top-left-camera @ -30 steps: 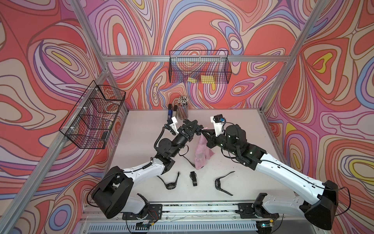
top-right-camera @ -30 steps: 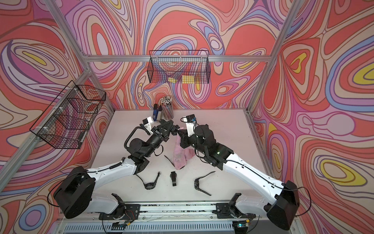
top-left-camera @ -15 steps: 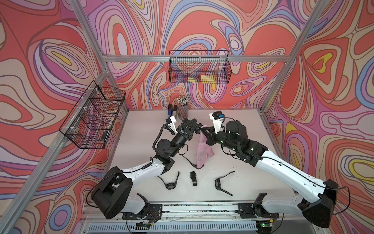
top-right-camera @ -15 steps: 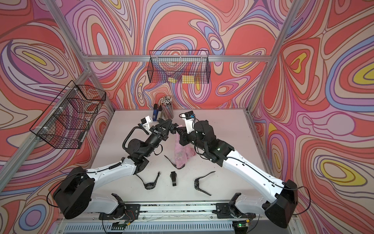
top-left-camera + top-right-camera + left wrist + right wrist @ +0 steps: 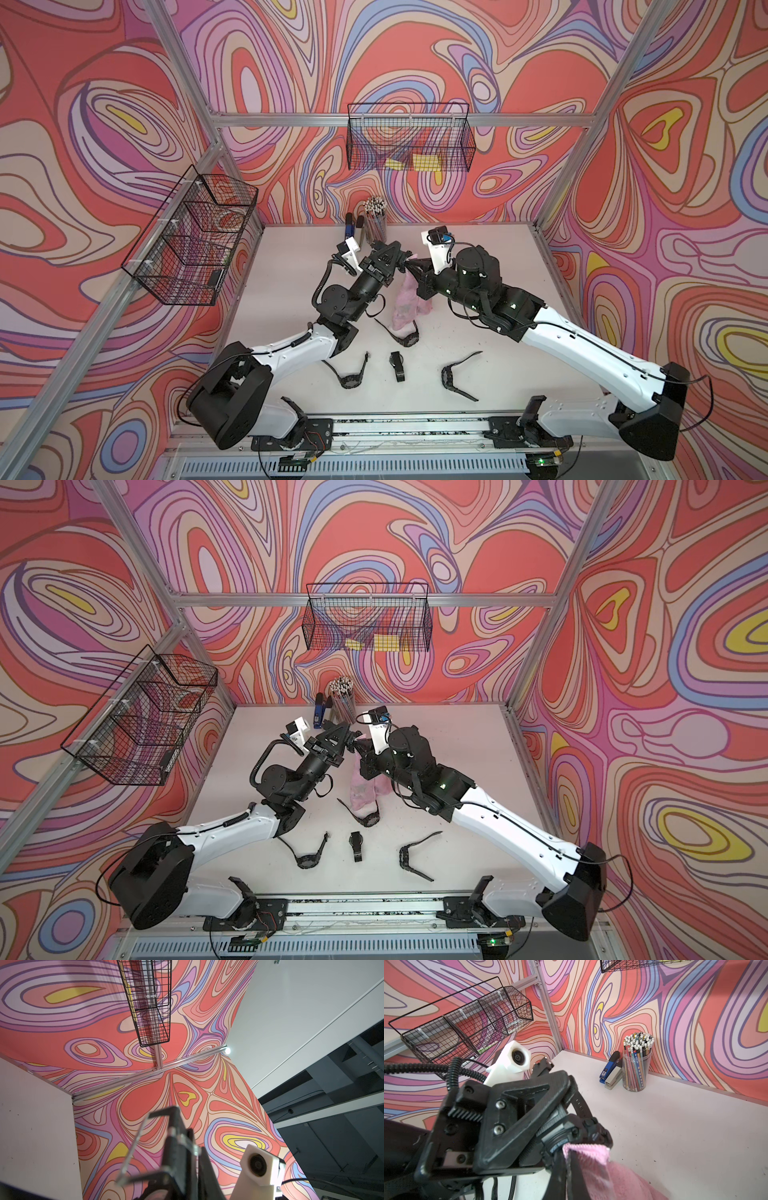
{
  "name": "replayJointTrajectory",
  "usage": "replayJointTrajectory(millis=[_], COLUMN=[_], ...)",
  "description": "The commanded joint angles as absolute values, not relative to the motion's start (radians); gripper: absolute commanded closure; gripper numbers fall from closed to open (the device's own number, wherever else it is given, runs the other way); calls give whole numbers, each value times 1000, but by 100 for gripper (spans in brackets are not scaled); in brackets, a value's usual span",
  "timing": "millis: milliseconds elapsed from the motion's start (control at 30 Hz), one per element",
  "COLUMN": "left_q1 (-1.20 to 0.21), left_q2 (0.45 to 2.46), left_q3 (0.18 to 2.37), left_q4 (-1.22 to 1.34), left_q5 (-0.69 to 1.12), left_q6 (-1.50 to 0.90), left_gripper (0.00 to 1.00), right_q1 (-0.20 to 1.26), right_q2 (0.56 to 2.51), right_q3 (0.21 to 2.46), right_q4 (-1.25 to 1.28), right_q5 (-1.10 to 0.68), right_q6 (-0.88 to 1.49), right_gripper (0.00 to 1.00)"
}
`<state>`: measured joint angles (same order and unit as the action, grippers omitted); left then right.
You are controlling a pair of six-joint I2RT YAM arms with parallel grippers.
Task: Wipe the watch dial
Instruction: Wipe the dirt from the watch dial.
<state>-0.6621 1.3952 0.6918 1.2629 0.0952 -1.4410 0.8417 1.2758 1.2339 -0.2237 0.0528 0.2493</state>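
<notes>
**Watch held up, cloth on its face**

Your left fingers [image 5: 394, 258] are clamped on the black watch [image 5: 571, 1134]. As far as the right wrist view shows, they grip it close to where the strap meets the case. That leaves the dial [image 5: 560, 1146] jutting out past the fingertips, turned toward your other arm. Holding it clear of the worktop [image 5: 478, 257] probably gives you a steady face to rub, since a watch lying on its curled strap would likely rock or skid.

Your right fingers [image 5: 417, 266] are closed on the upper edge of the pink cloth [image 5: 591, 1153]. The pinched fold sits right at their tips, laid over the dial. Only a stretch of bezel shows beside the cloth, and the glass itself is hidden. The rest of the cloth hangs slack beneath both sets of fingers, its tail reaching down beside one of the other watches [image 5: 406, 337] on the worktop.

You look to be in the wiping step itself. Short strokes across the face should do, with your left grip firm enough to resist the push.
</notes>
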Motion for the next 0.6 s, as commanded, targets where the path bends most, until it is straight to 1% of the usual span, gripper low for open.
replayJointTrajectory(millis=[0, 367, 567], left_q1=[-696, -687, -684], left_q2=[1394, 1377, 1368], left_q3=[711, 717, 720], left_q4=[1322, 1321, 1321], left_q5=[211, 207, 213], left_q6=[-1463, -1463, -1468], left_gripper=[100, 100, 100], right_q1=[897, 920, 919], right_q2=[1304, 1272, 1263], right_q3=[1250, 1103, 1068], right_q4=[-160, -128, -138], right_q5=[-12, 24, 83], right_q6=[241, 299, 288], right_gripper=[100, 100, 100])
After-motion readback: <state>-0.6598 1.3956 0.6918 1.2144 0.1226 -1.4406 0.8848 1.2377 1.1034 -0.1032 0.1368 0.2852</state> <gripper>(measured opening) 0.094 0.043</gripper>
